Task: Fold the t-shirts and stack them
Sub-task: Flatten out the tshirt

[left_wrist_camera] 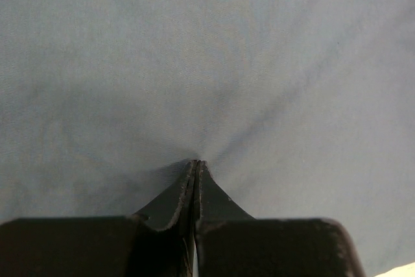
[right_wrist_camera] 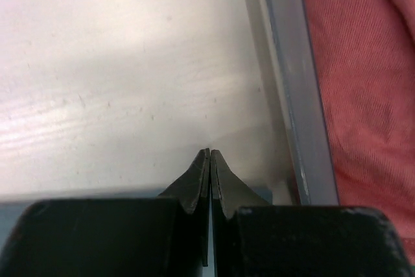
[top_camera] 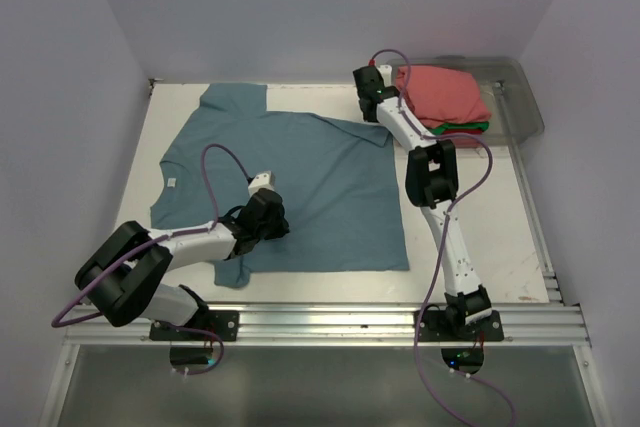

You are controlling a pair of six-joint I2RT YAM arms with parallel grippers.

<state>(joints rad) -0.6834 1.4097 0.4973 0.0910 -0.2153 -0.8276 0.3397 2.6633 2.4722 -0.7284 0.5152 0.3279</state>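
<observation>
Slate-blue cotton puckers into the closed tips of the left gripper [left_wrist_camera: 196, 163], which pinches the slate-blue t-shirt [top_camera: 320, 187] in its near left part. We see that shirt spread open on the white counter [top_camera: 480, 237]. At the shirt's far right corner sits the right gripper [right_wrist_camera: 210, 152], its fingers pressed together on nothing, over bare counter. Just right of that corner, a clear bin [top_camera: 525, 97] holds a folded salmon-pink t-shirt [top_camera: 440, 92] lying on a green t-shirt [top_camera: 470, 128].
</observation>
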